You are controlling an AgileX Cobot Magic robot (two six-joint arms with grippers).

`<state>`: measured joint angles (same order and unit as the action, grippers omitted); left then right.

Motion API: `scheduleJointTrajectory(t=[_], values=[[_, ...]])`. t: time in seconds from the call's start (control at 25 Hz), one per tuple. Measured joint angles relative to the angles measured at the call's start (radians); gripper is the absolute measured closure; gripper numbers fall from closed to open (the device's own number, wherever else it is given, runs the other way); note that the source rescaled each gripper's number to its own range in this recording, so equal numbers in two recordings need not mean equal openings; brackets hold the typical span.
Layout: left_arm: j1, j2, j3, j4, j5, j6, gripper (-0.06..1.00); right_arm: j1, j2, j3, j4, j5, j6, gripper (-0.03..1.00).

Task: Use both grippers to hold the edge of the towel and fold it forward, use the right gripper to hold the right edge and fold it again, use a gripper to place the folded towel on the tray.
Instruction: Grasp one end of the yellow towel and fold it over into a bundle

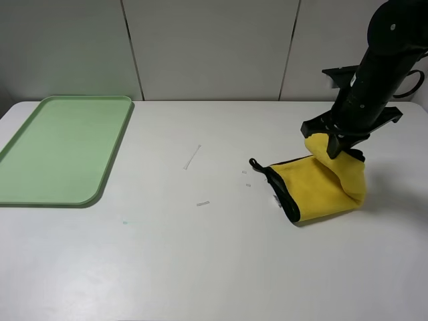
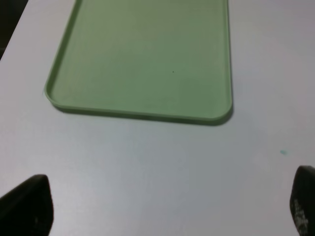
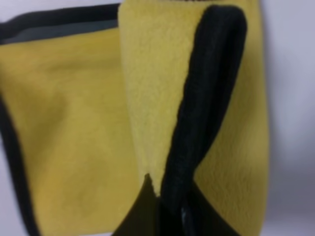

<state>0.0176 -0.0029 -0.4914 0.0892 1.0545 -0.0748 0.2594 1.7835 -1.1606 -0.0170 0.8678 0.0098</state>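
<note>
A yellow towel [image 1: 321, 184] with a black border lies folded on the white table at the right. My right gripper [image 1: 332, 144] is shut on the towel's right edge and holds that edge lifted above the rest of the cloth. In the right wrist view the pinched yellow and black edge [image 3: 167, 118] hangs over the flat part of the towel. The green tray [image 1: 63, 148] sits at the far left of the table. It also shows in the left wrist view [image 2: 142, 59]. My left gripper [image 2: 162, 216] is open and empty above bare table near the tray's short rim.
Small scraps of tape or thread [image 1: 192, 157] lie on the table [image 1: 200, 261] between the tray and the towel. A grey panelled wall stands behind the table.
</note>
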Motion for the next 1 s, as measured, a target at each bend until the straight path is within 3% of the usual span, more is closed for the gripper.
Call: scheduleJointTrajectory(t=[0.16, 0.36, 0.76, 0.84, 0.88, 0.96, 1.0], values=[[0.0, 0.0, 0.0, 0.0, 0.0, 0.0, -0.02, 0.0, 0.0, 0.0, 0.096, 0.0, -0.057, 0.95], [0.0, 0.0, 0.0, 0.0, 0.0, 0.0, -0.02, 0.0, 0.0, 0.0, 0.145, 0.006, -0.072, 0.95], [0.0, 0.0, 0.0, 0.0, 0.0, 0.0, -0.02, 0.0, 0.0, 0.0, 0.175, 0.048, -0.076, 0.94], [0.0, 0.0, 0.0, 0.0, 0.0, 0.0, -0.02, 0.0, 0.0, 0.0, 0.198, 0.052, -0.062, 0.77], [0.0, 0.0, 0.0, 0.0, 0.0, 0.0, -0.02, 0.0, 0.0, 0.0, 0.22, 0.053, -0.047, 0.62], [0.0, 0.0, 0.0, 0.0, 0.0, 0.0, -0.02, 0.0, 0.0, 0.0, 0.264, 0.051, -0.023, 0.22], [0.0, 0.0, 0.0, 0.0, 0.0, 0.0, -0.02, 0.0, 0.0, 0.0, 0.284, 0.048, -0.022, 0.13]])
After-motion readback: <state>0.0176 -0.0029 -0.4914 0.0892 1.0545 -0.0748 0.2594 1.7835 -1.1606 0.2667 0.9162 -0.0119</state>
